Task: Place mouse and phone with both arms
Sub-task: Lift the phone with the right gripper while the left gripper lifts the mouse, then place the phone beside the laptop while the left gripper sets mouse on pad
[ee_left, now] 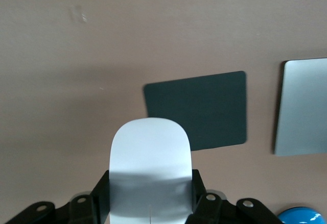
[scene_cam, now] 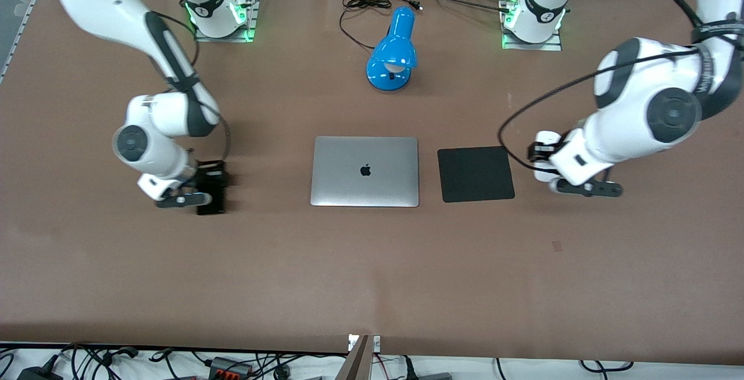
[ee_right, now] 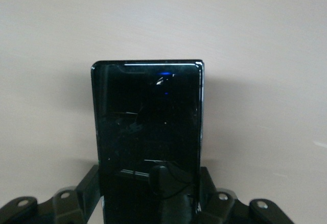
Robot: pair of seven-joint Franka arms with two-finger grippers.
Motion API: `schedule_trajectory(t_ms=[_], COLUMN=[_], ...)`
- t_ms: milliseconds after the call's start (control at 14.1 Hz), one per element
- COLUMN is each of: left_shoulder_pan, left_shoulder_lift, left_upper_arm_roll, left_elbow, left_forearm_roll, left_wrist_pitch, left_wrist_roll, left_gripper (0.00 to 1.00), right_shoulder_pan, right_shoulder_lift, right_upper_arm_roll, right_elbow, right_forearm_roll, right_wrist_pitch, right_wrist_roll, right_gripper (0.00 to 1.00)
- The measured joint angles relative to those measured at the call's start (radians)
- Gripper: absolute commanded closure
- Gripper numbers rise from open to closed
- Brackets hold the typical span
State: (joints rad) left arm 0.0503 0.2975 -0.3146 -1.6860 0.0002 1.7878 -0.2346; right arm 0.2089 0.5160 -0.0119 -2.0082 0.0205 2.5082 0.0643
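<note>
Mouse [ee_left: 151, 168] sits clamped in my left gripper [ee_left: 151, 203] just beside the black pad [scene_cam: 476, 174]; phone [ee_right: 149, 142] is pinched in my right gripper [ee_right: 150, 203] toward the right arm's end of the table [scene_cam: 372, 264]. Carry step, I judge. Next: mouse over the pad, phone set near the laptop [scene_cam: 365, 171].

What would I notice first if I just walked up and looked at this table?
Probably the shiny blue desk lamp, lying between the two arm bases, farther from the front camera than the closed silver laptop. Then the left gripper shut on the small white oval mouse, beside the black square pad, and the right gripper shut on the slim black phone toward the right arm's end.
</note>
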Motion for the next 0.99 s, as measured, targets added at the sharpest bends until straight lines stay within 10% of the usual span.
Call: schedule_trajectory(t_ms=[567,709,992], left_shoulder_pan=[-0.103,-0.103,-0.1], left_shoulder_lift=[0.044,0.048,0.094], left_upper_arm_roll=[-0.021,-0.021,-0.017], left_elbow=[-0.218,-0.307,-0.457], left_forearm_roll=[0.078,0.078,0.078], left_wrist_pitch=[0.323,0.47,0.746], left_wrist_roll=[-0.199,-0.218,-0.235], left_gripper=[0.74,0.74,0.74], right_shoulder_pan=[0.2,0.2,0.202], right_shoulder_lift=[0.124,0.124,0.127], right_upper_arm_roll=[0.001,0.001,0.0], right_elbow=[0.15,0.151,0.157], right_forearm_roll=[0.001,0.001,0.001], right_wrist_pitch=[-0.006,-0.007,-0.008], right_wrist_roll=[0.248,0.26,0.3], right_gripper=[0.78,0.0,0.0])
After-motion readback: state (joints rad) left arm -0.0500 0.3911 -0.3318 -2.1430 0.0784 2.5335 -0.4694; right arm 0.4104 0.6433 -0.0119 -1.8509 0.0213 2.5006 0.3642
